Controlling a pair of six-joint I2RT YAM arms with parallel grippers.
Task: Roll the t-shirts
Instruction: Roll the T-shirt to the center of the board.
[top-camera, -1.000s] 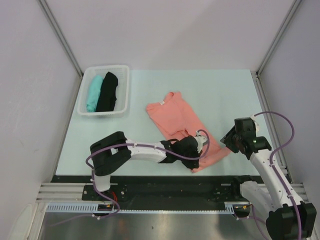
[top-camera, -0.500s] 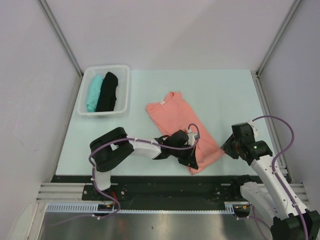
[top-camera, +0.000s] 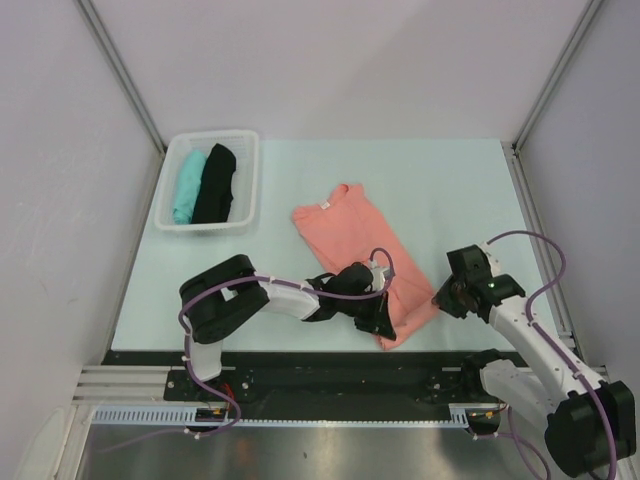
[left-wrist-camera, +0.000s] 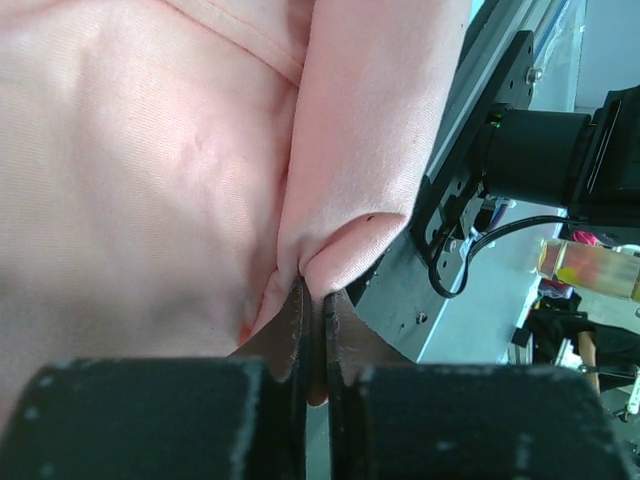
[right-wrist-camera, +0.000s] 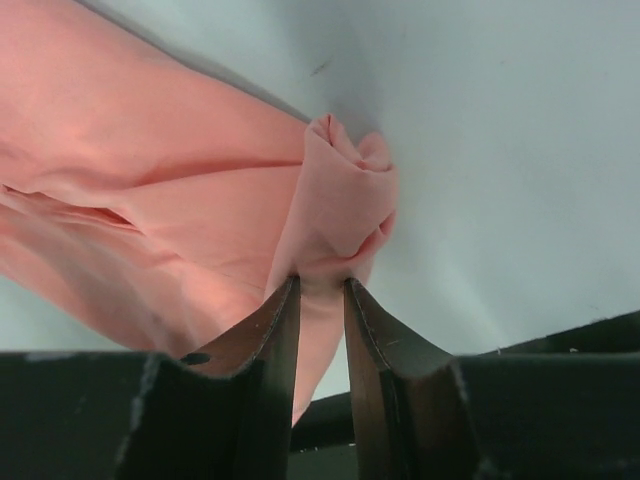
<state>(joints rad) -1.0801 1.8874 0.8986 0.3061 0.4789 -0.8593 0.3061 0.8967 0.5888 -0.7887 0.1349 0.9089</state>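
You see the pink shirt (top-camera: 352, 243) lying diagonal on the table (top-camera: 450, 180), white-labelled neck far-left, hem curling by the near edge, left claw (left-wrist-camera: 313, 290) and right claw (right-wrist-camera: 321, 282) each pinching that hem.

The left end effector (left-wrist-camera: 312, 296) pinches a fold of the salmon-pink t-shirt (left-wrist-camera: 130, 150)
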